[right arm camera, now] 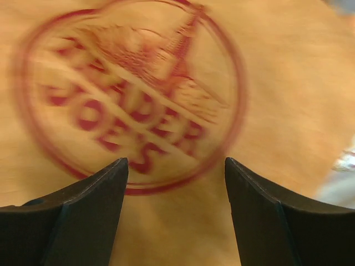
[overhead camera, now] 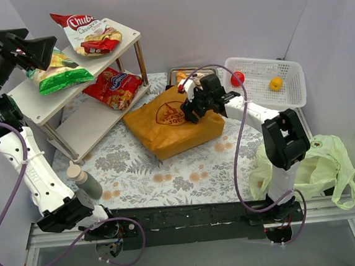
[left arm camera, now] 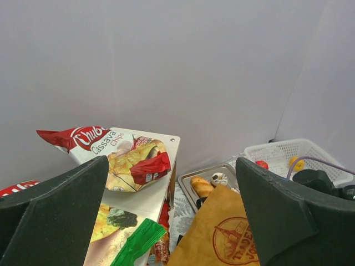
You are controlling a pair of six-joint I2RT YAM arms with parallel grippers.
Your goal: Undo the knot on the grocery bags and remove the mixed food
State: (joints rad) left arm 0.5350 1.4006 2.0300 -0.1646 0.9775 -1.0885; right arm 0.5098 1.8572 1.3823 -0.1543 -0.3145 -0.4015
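Observation:
The mustard-orange tote (overhead camera: 173, 124) lies flat in the middle of the table, its round red logo (right arm camera: 133, 94) facing up. My right gripper (overhead camera: 192, 112) hovers right over that logo, open, with only fabric showing between its fingertips (right arm camera: 176, 166). The pale green plastic bag (overhead camera: 320, 164) lies crumpled at the near right. A red apple (overhead camera: 238, 78) and an orange (overhead camera: 276, 84) sit in the white basket (overhead camera: 295, 91). My left gripper (overhead camera: 42, 48) is raised high over the shelf, wide open (left arm camera: 172, 221) and holding nothing. A baguette (left arm camera: 201, 185) and a donut (left arm camera: 219, 178) lie on a metal tray (left arm camera: 191, 195).
A white two-level shelf (overhead camera: 125, 35) at the back left carries a red-white cassava chips packet (overhead camera: 88, 32) and a green packet (overhead camera: 57, 72). A red packet (overhead camera: 114, 89) lies on its lower level. A small white-capped bottle (overhead camera: 85, 181) stands at the near left.

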